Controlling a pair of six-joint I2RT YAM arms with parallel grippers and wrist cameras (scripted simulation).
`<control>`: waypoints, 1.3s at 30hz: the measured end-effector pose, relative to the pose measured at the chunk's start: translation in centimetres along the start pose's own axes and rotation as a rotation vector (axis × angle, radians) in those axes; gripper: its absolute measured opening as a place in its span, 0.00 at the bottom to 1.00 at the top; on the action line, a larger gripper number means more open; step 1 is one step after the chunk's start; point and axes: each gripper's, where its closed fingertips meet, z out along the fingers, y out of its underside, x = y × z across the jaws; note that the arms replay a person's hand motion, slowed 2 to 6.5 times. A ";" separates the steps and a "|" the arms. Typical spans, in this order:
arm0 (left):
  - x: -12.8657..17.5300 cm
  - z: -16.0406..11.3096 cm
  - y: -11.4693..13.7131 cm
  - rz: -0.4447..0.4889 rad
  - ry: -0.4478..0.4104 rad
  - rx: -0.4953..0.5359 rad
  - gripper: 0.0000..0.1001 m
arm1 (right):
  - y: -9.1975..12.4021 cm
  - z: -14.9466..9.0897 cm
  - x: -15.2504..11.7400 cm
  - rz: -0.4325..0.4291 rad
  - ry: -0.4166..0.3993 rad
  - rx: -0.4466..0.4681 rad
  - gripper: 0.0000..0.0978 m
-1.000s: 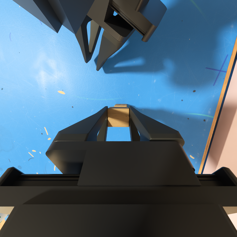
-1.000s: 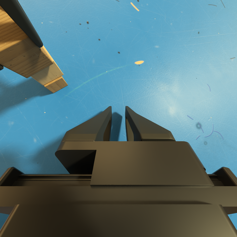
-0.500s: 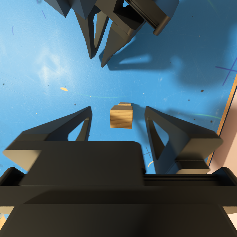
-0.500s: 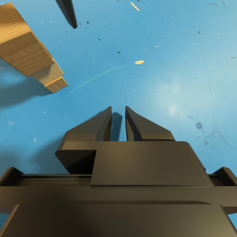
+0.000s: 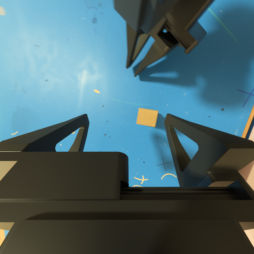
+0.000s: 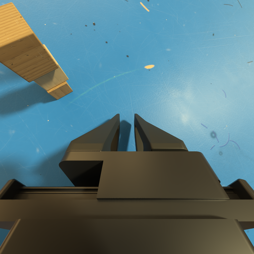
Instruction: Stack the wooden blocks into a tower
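A tower of three wooden blocks stands on the blue table. In the left wrist view I look straight down on its square top block (image 5: pixel 147 119). In the right wrist view the tower leans in from the upper left: top block (image 6: pixel 23 46), middle block (image 6: pixel 52 78), bottom block (image 6: pixel 60 90). My left gripper (image 5: pixel 127 116) is open and empty, high above the tower, which lies between its fingertips, nearer the right one. My right gripper (image 6: pixel 126 115) is slightly open and empty, beside the tower; it also shows in the left wrist view (image 5: pixel 131 71).
The blue table (image 5: pixel 55 68) is scratched and flecked with small marks. Its wooden edge (image 5: pixel 247 126) runs along the right in the left wrist view, with a pale floor beyond.
My left gripper let go of the top block, opened wide and rose away from the tower. The right gripper has not moved.
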 end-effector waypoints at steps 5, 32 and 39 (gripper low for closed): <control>-3.4 -3.7 -0.8 -0.109 -0.179 0.124 0.94 | 0.0 0.0 0.0 0.000 0.000 0.000 0.18; -17.2 -21.6 22.8 -1.004 -1.031 0.305 0.94 | 0.1 0.0 -0.2 -0.008 0.005 0.002 0.17; -17.1 -17.2 28.2 -1.112 -0.892 0.143 0.94 | 0.0 0.0 -0.2 -0.010 0.004 0.002 0.17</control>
